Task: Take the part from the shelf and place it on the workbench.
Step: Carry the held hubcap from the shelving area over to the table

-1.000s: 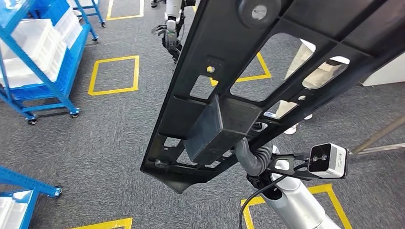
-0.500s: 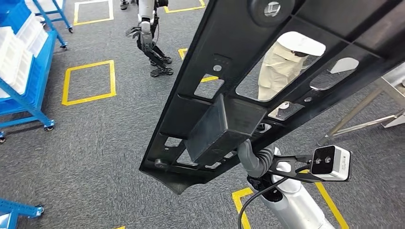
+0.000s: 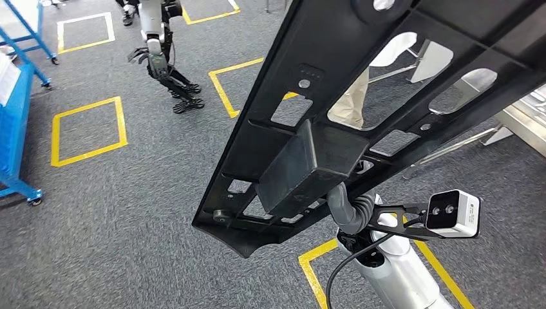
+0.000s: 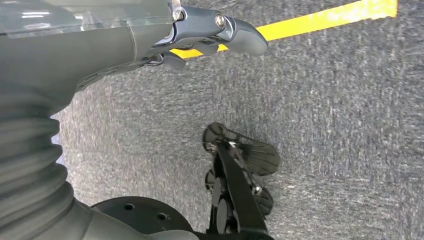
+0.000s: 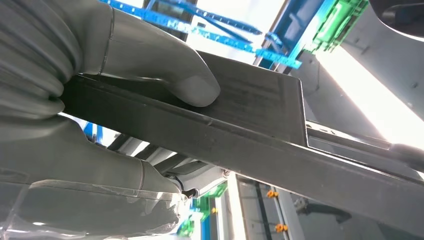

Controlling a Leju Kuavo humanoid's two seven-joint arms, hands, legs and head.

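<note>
— Black plastic, long and flat with cut-out windows: is that the part (image 3: 360,96)?

— Yes. It crosses my head view from low in the middle up to the far right corner, tilted, high above the grey carpet (image 3: 129,206).

— Which hand has it?

— My right hand (image 5: 100,115). In the right wrist view my thumb (image 5: 170,75) lies on one face of a flat black edge of the part, and the fingers are pressed against the other side, so the hand is clamped on it. In the head view the ribbed wrist comes up under the box-shaped block of the part.

— And your left hand (image 4: 200,37)?

— It hangs over the carpet, near a yellow line (image 4: 320,20). The fingers are curled in a little and I see nothing in them, but I cannot tell if they are closed.

— What else is around?

— Yellow squares (image 3: 87,129) on the floor, a blue rack (image 3: 16,116) at the left, another robot (image 3: 158,51) standing far ahead, and a person (image 3: 360,90) in light clothes, seen through the windows of the part.
</note>
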